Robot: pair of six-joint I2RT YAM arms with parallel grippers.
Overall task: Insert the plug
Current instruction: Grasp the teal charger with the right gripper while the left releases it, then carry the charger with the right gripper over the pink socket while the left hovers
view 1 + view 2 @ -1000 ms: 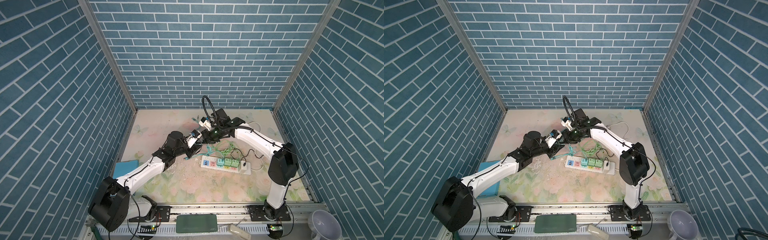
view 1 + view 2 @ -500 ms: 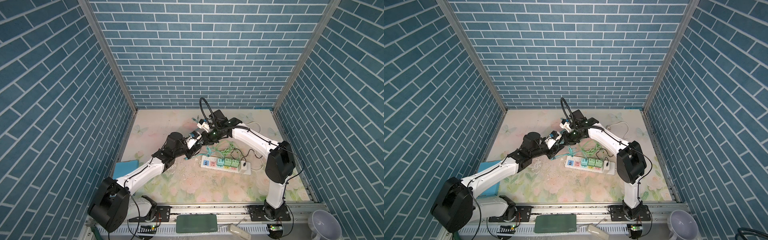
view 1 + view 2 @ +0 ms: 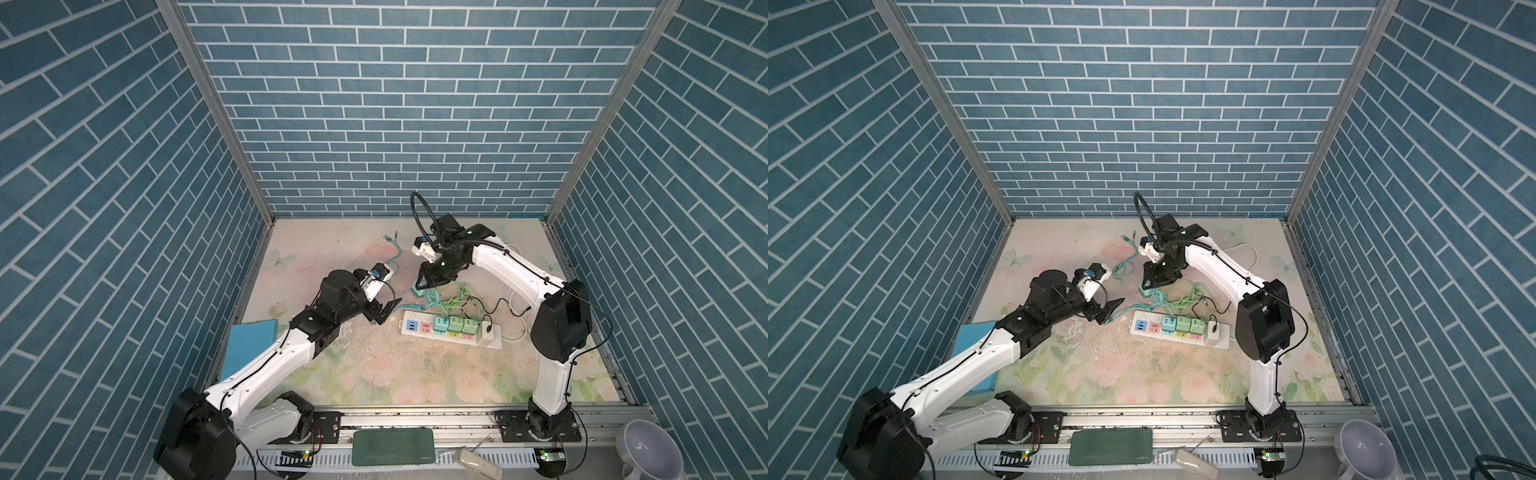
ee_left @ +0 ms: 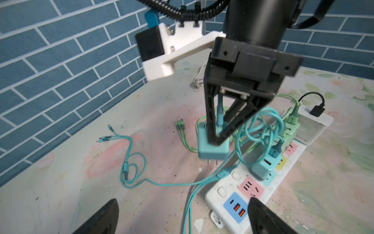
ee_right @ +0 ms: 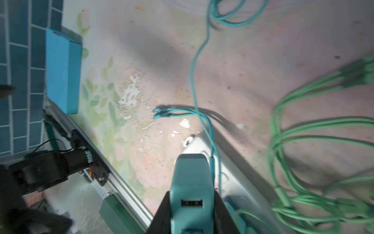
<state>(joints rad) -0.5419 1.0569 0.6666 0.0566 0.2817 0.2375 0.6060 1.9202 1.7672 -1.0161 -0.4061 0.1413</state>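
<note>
- on the base side of the power strip point(image 4: 311, 127) the floral mat is bare, so either arm has room to draw back there
- the left gripper point(image 3: 384, 312) hangs just beside the power strip's usb end, jaws spread wide and holding nothing; i would keep it off the socket row, or use it to steady that end
- a teal cable point(image 4: 190, 200) lies across the strip's usb end and could snag a low sweep
- the free pink socket point(image 4: 251, 187) sits between the blue usb block point(image 4: 235, 206) and a seated teal charger point(image 4: 265, 166), so one side is tight; come straight down with the prongs square to the slots
- the plug point(image 4: 212, 150), a teal cube with prongs pointing down, is pinched between the narrow-set jaws of the right gripper point(image 4: 216, 139), in the air just beyond the strip's usb end and not yet over the pink socket
- its looping lead point(image 4: 261, 125) hangs by the seated chargers and will likely drag
- beyond the strip lie loose green cables point(image 3: 457, 297), then open mat, with the back wall well apart
</note>
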